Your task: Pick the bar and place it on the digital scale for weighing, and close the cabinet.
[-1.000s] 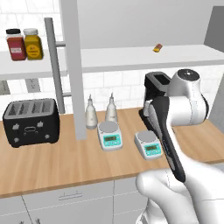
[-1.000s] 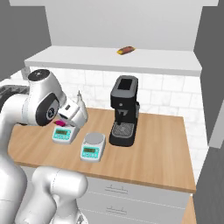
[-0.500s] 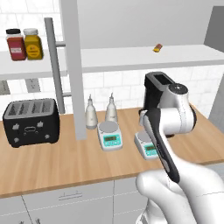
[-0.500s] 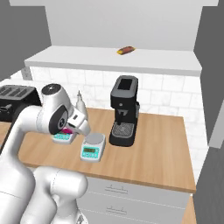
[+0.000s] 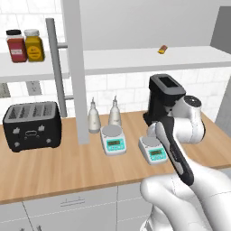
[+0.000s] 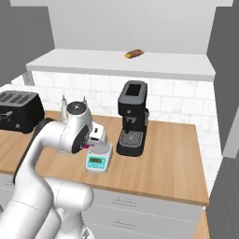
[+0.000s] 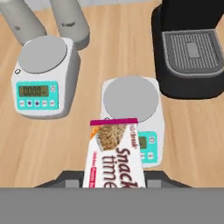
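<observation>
My gripper [image 7: 114,180] is shut on the bar [image 7: 114,156], whose wrapper reads "Snack time" in the hand view. The bar hangs just above the digital scale [image 7: 131,99] beside the coffee machine, over its front display. From the right base the gripper [image 6: 95,140] sits over that scale [image 6: 99,159], with a pink bit of the bar [image 6: 87,146] showing. In the left base view my arm covers part of the scale [image 5: 153,151]. The cabinet door [image 5: 74,67] stands open, with its silver handle [image 5: 56,67] facing left.
A second scale [image 7: 43,78] stands left of the first, with two bottles [image 5: 103,115] behind it. A black coffee machine [image 5: 164,97] is on the right and a toaster [image 5: 31,124] on the left. On the shelf [image 5: 135,58] lie an orange-brown wrapped item [image 5: 163,48] and two jars [image 5: 25,45].
My hand has swung right and down with the bar, from near the second scale to over the scale beside the coffee machine. The cabinet door has not moved.
</observation>
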Motion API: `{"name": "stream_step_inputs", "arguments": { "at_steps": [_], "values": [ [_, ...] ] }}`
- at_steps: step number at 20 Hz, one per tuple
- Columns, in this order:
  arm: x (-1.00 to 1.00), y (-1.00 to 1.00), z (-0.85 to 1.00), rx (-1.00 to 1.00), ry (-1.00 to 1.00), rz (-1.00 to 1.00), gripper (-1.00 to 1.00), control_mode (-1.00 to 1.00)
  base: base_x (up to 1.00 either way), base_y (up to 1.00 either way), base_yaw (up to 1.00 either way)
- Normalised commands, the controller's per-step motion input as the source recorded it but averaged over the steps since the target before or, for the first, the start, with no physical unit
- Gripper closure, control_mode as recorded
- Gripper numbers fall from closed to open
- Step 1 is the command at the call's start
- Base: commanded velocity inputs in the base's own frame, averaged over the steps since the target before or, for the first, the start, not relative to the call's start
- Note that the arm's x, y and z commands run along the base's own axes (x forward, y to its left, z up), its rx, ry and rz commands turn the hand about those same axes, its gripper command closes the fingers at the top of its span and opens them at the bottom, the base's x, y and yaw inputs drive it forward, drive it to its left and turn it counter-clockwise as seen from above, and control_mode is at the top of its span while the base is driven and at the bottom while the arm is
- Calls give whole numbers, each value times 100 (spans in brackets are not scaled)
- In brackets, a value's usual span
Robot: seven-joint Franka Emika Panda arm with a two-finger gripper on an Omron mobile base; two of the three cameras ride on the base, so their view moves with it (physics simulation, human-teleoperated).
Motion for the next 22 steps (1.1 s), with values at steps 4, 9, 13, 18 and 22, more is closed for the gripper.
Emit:
{"name": "stream_step_inputs", "arguments": {
  "at_steps": [4,9,13,18,22],
  "values": [
    [24,-9,-51,0,-17,34,100,-100,0,0,0],
    [32,-6,-39,1,-8,34,100,-100,0,0,0],
    [40,-18,-24,4,-4,31,100,-100,0,0,0],
    [35,-10,-17,2,-9,25,100,-100,0,0,0],
    [46,-2,-7,2,-1,14,100,-100,0,0,0]
  ]
}}
